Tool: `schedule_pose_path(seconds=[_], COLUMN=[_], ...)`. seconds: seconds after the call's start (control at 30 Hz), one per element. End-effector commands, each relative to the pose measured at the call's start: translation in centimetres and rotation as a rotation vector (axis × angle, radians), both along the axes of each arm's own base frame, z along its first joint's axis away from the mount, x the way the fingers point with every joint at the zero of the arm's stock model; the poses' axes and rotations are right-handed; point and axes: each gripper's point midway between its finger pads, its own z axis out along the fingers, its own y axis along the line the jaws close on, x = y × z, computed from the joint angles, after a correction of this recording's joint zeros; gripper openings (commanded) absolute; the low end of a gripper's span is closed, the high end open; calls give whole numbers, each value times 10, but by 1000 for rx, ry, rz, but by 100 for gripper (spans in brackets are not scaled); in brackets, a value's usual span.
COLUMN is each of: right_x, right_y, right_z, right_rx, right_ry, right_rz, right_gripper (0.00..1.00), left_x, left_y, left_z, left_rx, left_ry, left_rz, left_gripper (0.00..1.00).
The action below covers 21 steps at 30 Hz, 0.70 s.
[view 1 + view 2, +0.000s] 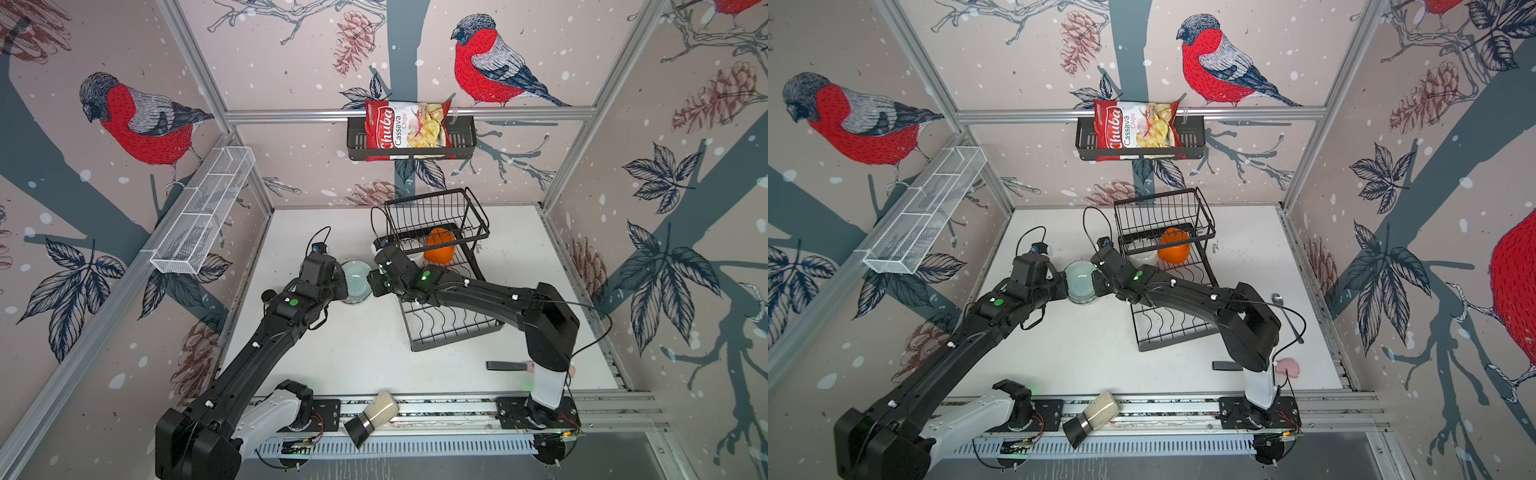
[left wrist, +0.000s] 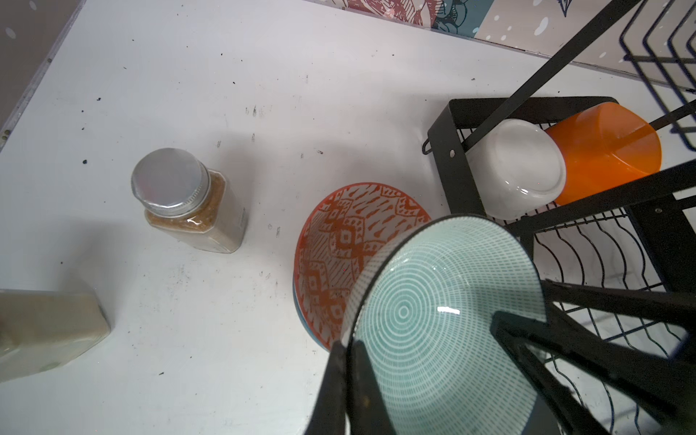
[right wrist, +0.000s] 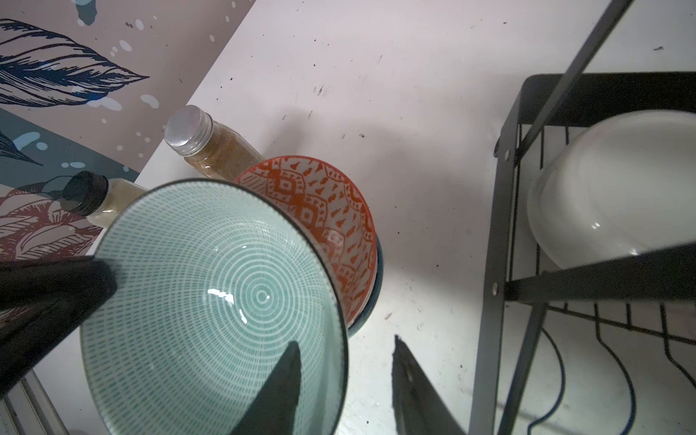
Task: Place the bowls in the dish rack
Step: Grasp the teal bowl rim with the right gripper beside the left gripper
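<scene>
A pale teal bowl (image 1: 356, 282) (image 1: 1081, 282) hangs tilted between both arms, above an orange-red patterned bowl (image 2: 339, 241) (image 3: 320, 203) that sits nested in a blue one on the table. My left gripper (image 2: 348, 344) (image 1: 343, 286) is shut on the teal bowl's (image 2: 433, 320) rim. My right gripper (image 3: 345, 341) (image 1: 371, 279) is open and straddles the opposite rim, one finger inside the teal bowl (image 3: 211, 301) and one outside, with a gap. The black dish rack (image 1: 449, 328) (image 2: 455, 150) holds a white bowl (image 2: 516, 169) (image 3: 610, 196) and an orange bowl (image 2: 610, 150) (image 1: 440, 247) on edge.
A spice jar (image 2: 188, 199) stands left of the bowls and another jar (image 2: 45, 331) stands beside it. A third jar (image 1: 374, 415) lies on the front rail. A spoon (image 1: 1285, 316) lies right of the rack. A chips basket (image 1: 411, 137) and a white mesh shelf (image 1: 203, 212) hang on the walls.
</scene>
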Motion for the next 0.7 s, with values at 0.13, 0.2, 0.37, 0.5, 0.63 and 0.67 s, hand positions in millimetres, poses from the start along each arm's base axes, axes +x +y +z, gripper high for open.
schedule_pose_path(seconds=[0.13,0.2,0.37,0.5,0.63,0.67], right_x=[3,3,5,7,9,10], right_y=[15,16,17,18,20,20], right_z=[7,6,8,10,12,12], right_rx=[54,59,66,73,77,76], right_ry=[1,1,-2,-6,-9,-11], right_rz=[15,14,7,-1,-10,-11], right_gripper=[35,31,23,17,11,9], left_x=[8,8,8,7,6,6], left_y=[-2,-2,-2,-1,-1,-1], left_z=[14,13,13,14,13,14], left_rx=[-15,-14,-14,-15,-15,-17], left_ry=[-62,-61,-60,-65,-62,-63], left_rz=[-2,-2,0,2,-1,0], left_gripper=[0,0,0,0,0,0])
